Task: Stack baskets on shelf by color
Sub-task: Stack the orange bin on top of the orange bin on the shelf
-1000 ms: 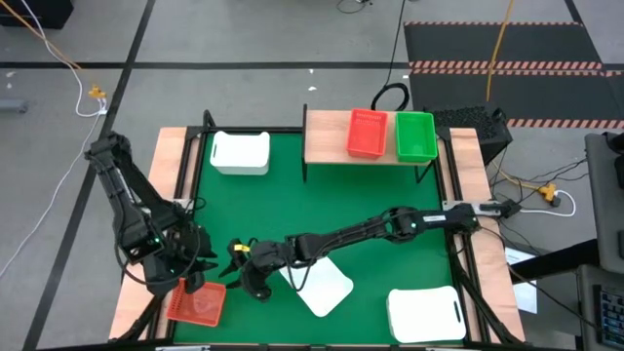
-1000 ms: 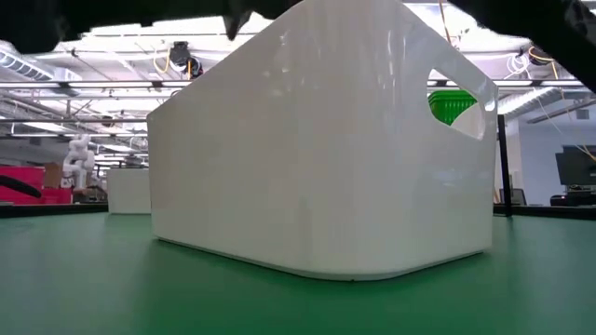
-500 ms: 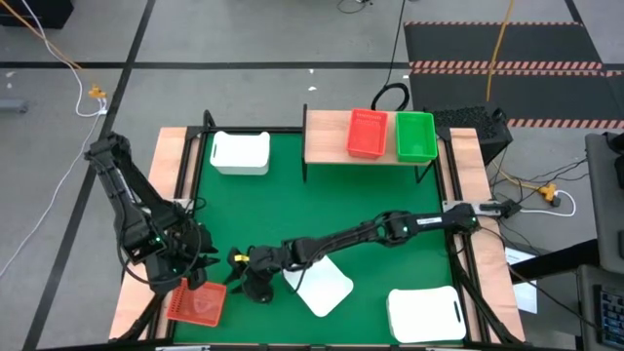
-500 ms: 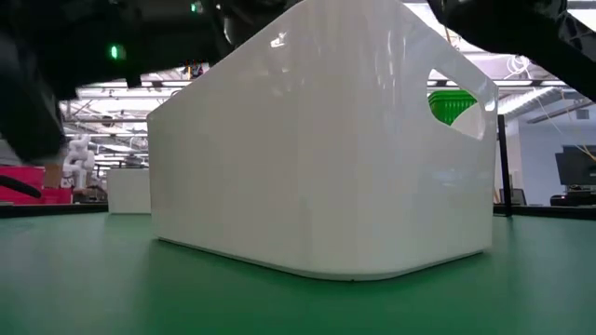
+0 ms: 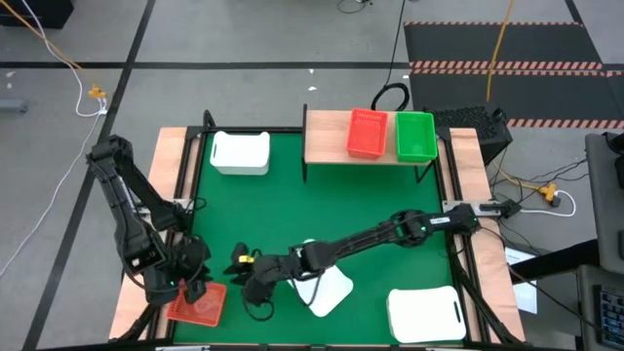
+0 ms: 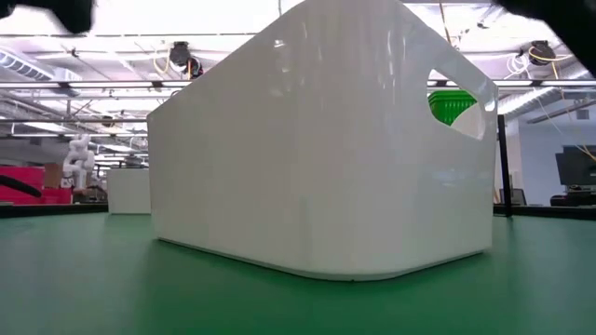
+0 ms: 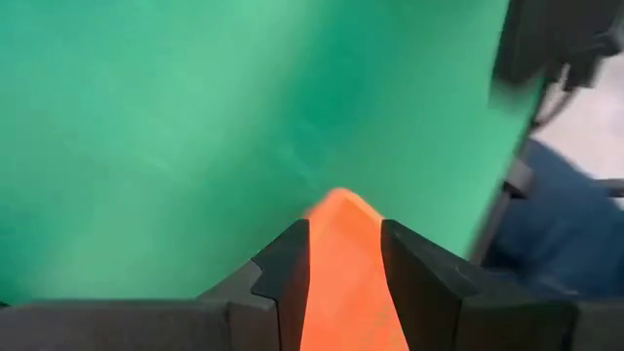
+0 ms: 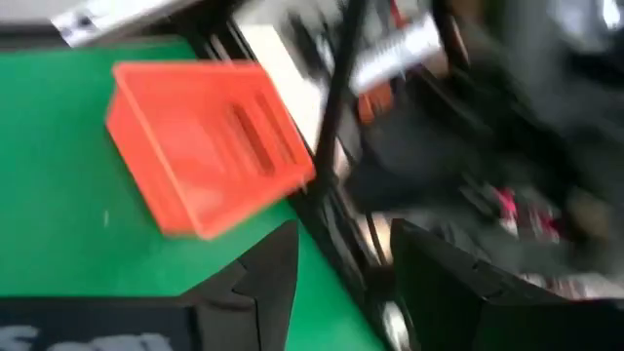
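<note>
- Two baskets already sit on the shelf at the table's twelve o'clock edge: an orange-red basket and a green basket side by side, neither moved over the last second.
- Three white baskets remain on the green table: one at about ten o'clock, one near six o'clock, and one at five o'clock; all three kept their places.
- Most of the change is in the left arm, which has dropped toward the seven o'clock corner, bringing the left gripper above the loose orange-red basket there.
- Its fingers are now above the orange rim with a narrow gap, not yet closing on it.
- Meanwhile the right arm has risen a little, and the right gripper now sits just beside the middle white basket, fingers parted and empty, the loose orange-red basket ahead of it.
- By this reading the pickup is starting, with the lift to the shelf's orange-red stack not yet begun.
</note>
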You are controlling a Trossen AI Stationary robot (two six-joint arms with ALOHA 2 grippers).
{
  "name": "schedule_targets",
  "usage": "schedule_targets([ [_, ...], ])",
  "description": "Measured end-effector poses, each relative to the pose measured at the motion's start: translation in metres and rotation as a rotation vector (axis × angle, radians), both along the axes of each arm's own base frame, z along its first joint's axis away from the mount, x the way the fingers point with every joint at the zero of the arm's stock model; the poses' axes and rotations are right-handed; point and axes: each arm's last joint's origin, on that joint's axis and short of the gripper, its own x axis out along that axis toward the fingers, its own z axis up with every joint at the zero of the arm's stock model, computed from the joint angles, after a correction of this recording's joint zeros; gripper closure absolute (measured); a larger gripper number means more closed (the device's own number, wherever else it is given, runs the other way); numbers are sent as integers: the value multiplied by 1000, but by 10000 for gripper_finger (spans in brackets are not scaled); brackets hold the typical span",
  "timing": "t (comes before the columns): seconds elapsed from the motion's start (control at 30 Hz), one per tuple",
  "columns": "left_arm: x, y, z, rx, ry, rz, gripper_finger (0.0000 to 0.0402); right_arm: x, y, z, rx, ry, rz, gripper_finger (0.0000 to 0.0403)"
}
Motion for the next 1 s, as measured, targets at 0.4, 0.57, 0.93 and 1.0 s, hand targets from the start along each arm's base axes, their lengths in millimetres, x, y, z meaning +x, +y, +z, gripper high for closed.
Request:
schedule_targets([
  [0.4,32,-66,-44,-292,99,201,271,-117,-100,110,431,-53,-85,328],
  [0.57,36,-68,-59,-272,207,254,271,-181,-121,94,559,-188,-68,332],
  [0.93,56,-49,-65,-174,255,223,270,-266,-131,44,652,-348,-159,332],
  [1.0,60,-47,-69,-180,310,190,271,-267,-127,42,660,-334,-149,332],
])
